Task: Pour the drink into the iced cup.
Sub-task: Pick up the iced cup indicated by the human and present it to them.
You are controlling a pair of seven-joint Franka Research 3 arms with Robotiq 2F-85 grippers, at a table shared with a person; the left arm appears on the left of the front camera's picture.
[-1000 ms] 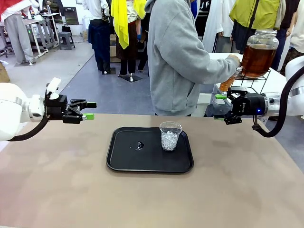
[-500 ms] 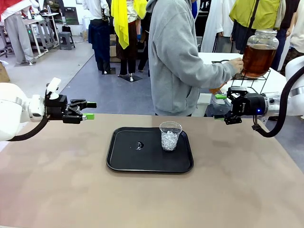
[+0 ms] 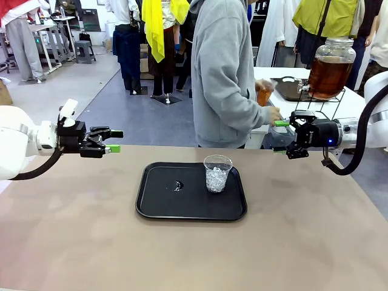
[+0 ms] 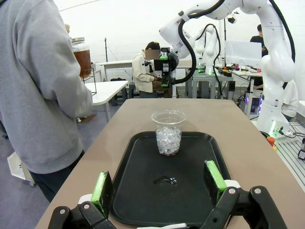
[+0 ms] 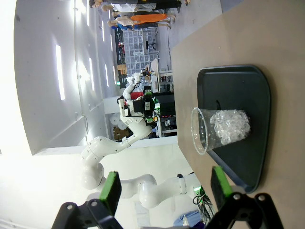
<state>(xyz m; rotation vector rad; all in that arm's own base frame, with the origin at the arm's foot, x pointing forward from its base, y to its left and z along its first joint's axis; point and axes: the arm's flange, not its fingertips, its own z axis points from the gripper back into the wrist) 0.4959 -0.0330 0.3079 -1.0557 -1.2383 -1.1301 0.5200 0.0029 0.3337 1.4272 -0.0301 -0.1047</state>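
While left gripper (image 3: 115,140) and right gripper (image 3: 280,136) hung spread, front view caught the drink (image 3: 264,94) beside the person (image 3: 224,73).

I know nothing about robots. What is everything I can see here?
Tan table: one, light brown, foreground.
Black rectangular tray: one, black, table's middle.
Clear plastic cup of ice: one, transparent, on the tray's right half.
Wet patch: one, glistening, on the tray left of the cup.
Large glass jar of amber-brown drink: one, amber, on a wire stand, back right.
Small cup of amber drink: one, amber, by the person.
Person in grey hooded top: one, far side.
Robot's left hand: one, black, green pads, open, empty, left.
Robot's right hand: one, same colours, open, empty, right.
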